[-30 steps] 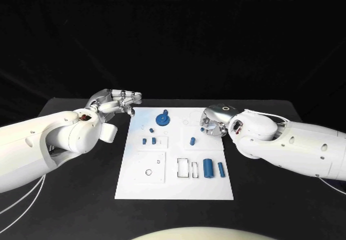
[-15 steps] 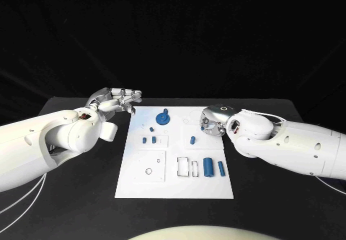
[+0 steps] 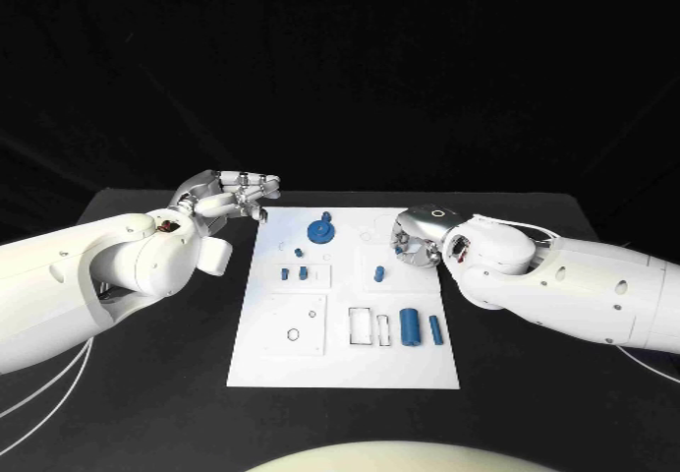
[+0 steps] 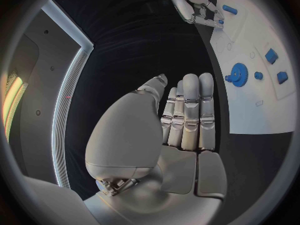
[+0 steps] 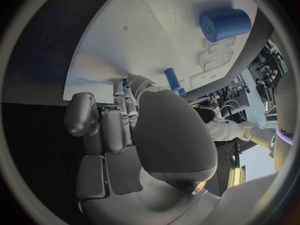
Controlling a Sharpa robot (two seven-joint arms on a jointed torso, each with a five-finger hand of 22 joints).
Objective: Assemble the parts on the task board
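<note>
The white task board lies mid-table. On it are a blue gear, small blue pieces, a blue peg, a thick blue cylinder and a thin blue rod. My right hand is low over the board's far right part. Its fingertips hover above the board, and a sliver of a small blue part shows pinched between them and the thumb. The peg stands just beside them. My left hand hovers off the board's far left corner, fingers straight, holding nothing.
Black table surrounds the board on all sides. Rectangular recesses and round holes mark the board's near half. The left wrist view shows the gear and my right hand across the board.
My right hand has edged slightly inward over the board's far right part. The left hand has hardly moved.
</note>
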